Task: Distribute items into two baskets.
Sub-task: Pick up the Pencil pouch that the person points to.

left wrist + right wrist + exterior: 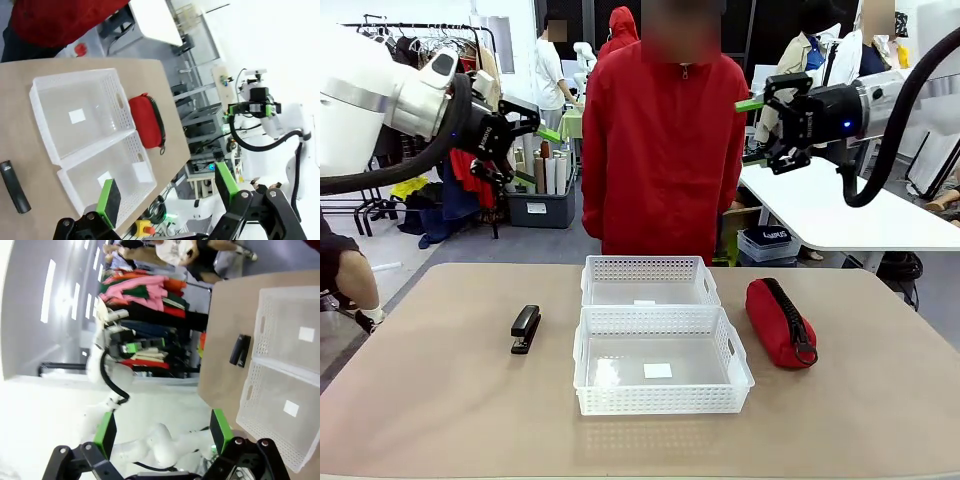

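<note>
Two shallow rectangular white plastic baskets with lattice sides stand touching, one behind the other, at the centre of the front view: the near basket [660,402] and the far basket [645,268]. Each holds nothing but a small white label. The small black stapler [526,329] lies on the tan worktop [430,410] at centre left, apart from the near basket. The red fabric zip pouch [777,322], with black zipper and black strap, lies at centre right, just beside the near basket's wall. The left end effector [536,122] hangs at upper left and the right end effector [752,130] at upper right. Both are high above the worktop with jaws apart and nothing between them. A person [663,150] in a red jacket stands at the far edge, top centre.

Handling, as judged: the stapler is probably rigid, smooth and dense for its size. It is best taken across its narrow width near mid-length, where the pads meet its flat sides. The pouch looks soft and light and should yield under pressure. A hold across its rounded body at mid-length suits it. The strap loop at its near end may dangle or catch on a basket rim.
</note>
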Robot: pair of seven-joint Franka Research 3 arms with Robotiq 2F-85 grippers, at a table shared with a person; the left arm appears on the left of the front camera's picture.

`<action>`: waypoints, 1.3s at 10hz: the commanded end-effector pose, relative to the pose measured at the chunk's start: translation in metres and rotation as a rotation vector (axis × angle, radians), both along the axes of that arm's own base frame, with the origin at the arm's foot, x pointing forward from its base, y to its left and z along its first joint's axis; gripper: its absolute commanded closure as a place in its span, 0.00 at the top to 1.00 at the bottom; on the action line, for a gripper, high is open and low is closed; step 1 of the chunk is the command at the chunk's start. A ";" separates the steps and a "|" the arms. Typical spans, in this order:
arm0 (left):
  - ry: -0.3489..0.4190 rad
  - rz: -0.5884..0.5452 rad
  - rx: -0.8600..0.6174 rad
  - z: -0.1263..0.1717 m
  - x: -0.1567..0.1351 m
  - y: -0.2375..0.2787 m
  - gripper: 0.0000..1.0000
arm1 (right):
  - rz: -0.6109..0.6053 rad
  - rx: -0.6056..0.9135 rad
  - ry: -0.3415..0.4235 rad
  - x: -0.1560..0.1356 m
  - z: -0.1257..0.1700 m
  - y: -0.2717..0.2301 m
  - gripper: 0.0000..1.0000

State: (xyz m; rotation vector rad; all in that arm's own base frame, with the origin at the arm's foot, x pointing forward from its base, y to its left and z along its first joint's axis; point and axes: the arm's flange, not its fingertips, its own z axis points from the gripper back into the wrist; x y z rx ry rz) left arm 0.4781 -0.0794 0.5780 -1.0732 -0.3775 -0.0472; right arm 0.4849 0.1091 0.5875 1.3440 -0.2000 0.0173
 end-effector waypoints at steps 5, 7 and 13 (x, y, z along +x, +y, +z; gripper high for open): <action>-0.026 -0.161 -0.270 -0.006 0.014 0.029 1.00 | 0.006 0.085 0.046 0.041 -0.012 -0.057 1.00; 0.051 -0.184 -0.367 -0.005 0.019 0.033 1.00 | 0.024 0.068 0.029 0.044 -0.013 -0.059 1.00; 0.053 -0.214 -0.365 0.008 0.013 0.026 1.00 | 0.043 0.088 -0.029 0.036 -0.002 -0.058 1.00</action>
